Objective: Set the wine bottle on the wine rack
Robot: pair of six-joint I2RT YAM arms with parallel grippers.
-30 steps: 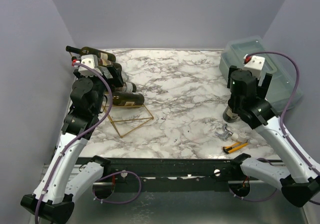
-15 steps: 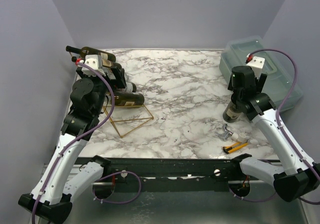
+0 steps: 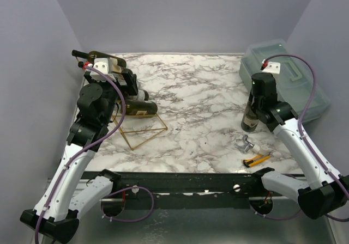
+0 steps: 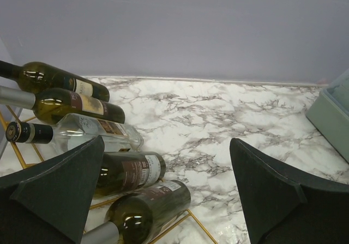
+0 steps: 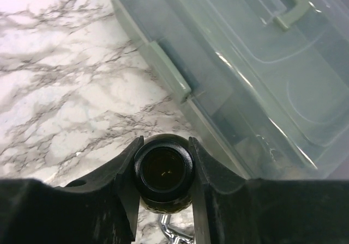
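Right hand (image 5: 163,170) pinches the top of the dark glass wine bottle (image 3: 250,119), upright at the right side of the white marbled surface (image 3: 202,97), well apart from the gold wire wine rack (image 3: 143,129) at left; left hand (image 4: 166,197) hangs spread over it.

You are looking at paper labels (image 4: 139,172) on the bottles (image 4: 92,130) lying on the wine rack (image 3: 143,136), but their print is blurring too much to give you any word or number. The upright wine bottle (image 3: 250,120), the plastic box (image 3: 297,83) and the utility knife (image 3: 256,159) are likewise showing you nothing legible.
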